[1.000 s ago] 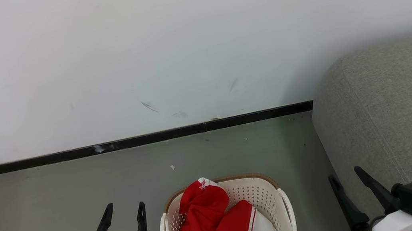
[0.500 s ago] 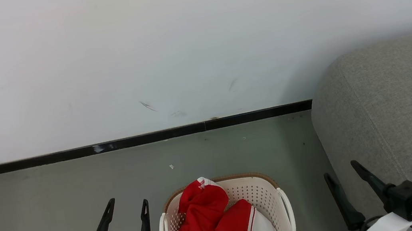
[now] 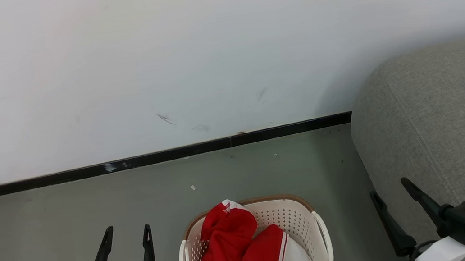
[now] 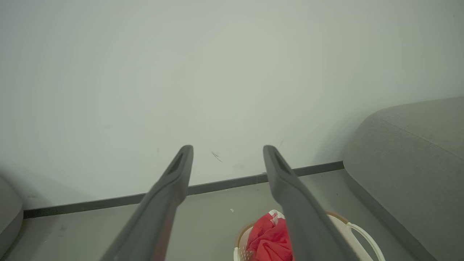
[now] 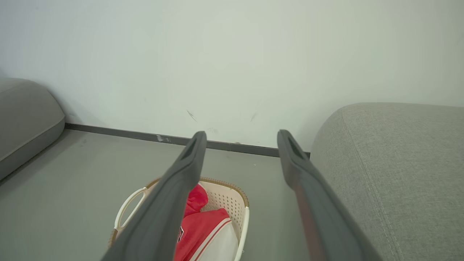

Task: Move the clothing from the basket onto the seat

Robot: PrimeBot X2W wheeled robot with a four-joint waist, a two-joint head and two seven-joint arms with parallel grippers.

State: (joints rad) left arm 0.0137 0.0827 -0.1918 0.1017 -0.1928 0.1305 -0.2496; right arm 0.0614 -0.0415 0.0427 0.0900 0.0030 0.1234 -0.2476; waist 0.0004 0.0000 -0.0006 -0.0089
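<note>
One white wall (image 3: 203, 52), one grey floor (image 3: 87, 201). One grey seat (image 3: 444, 119) stands at the right against the wall. One cream basket (image 3: 299, 216) sits on the floor near the seat, not touching it. Contents: the clothing (image 3: 229, 240), two red garments, one bunched at the left, one with a white panel and a partly visible number. Two grippers: left gripper (image 3: 128, 228) beside the basket's left, fingers apart; right gripper (image 3: 389, 187) between basket and seat, fingers apart.
</note>
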